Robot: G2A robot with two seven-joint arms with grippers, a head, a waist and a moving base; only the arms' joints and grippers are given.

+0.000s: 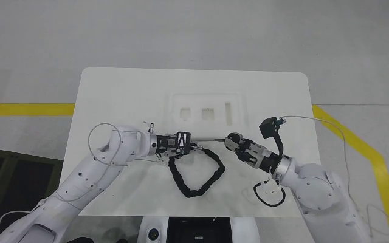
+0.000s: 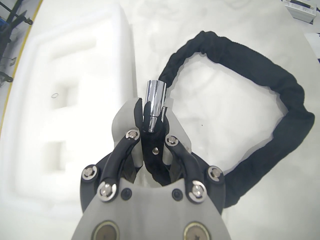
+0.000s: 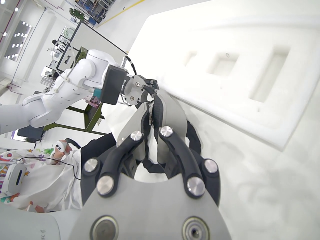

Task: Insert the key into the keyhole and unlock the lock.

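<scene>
Working on a white table (image 1: pixel 121 91). Near the middle of it, pinching the lock (image 2: pixel 155 96) with the left gripper (image 2: pixel 152 109), pads pressed on the lower part of the shiny metal tube. Free end of the tube poking out past the fingertips.

Joined to the lock and lying on the table: a chain (image 2: pixel 282 86) in a black cloth cover, bent into a big loop. Loop spread out toward the front edge of the table, with one end running back under the left gripper.

Facing the left gripper from the right side of the table, and close to it: the right gripper (image 3: pixel 150 116). Fingers pressed together there on a small thin bit of metal, the key (image 3: pixel 149 119). Cannot tell from the wrist views if the key touches the lock or sits in the keyhole. From the top view, just a thin shiny line between the two grippers.

Sitting at the back middle of the table: a white foam tray (image 1: pixel 200 99) with three holes in a row. Lying in the middle hole: a tiny ring (image 3: pixel 227 54).

Lock and both grippers just in front of the tray's front edge, between the tray and the chain loop.
</scene>
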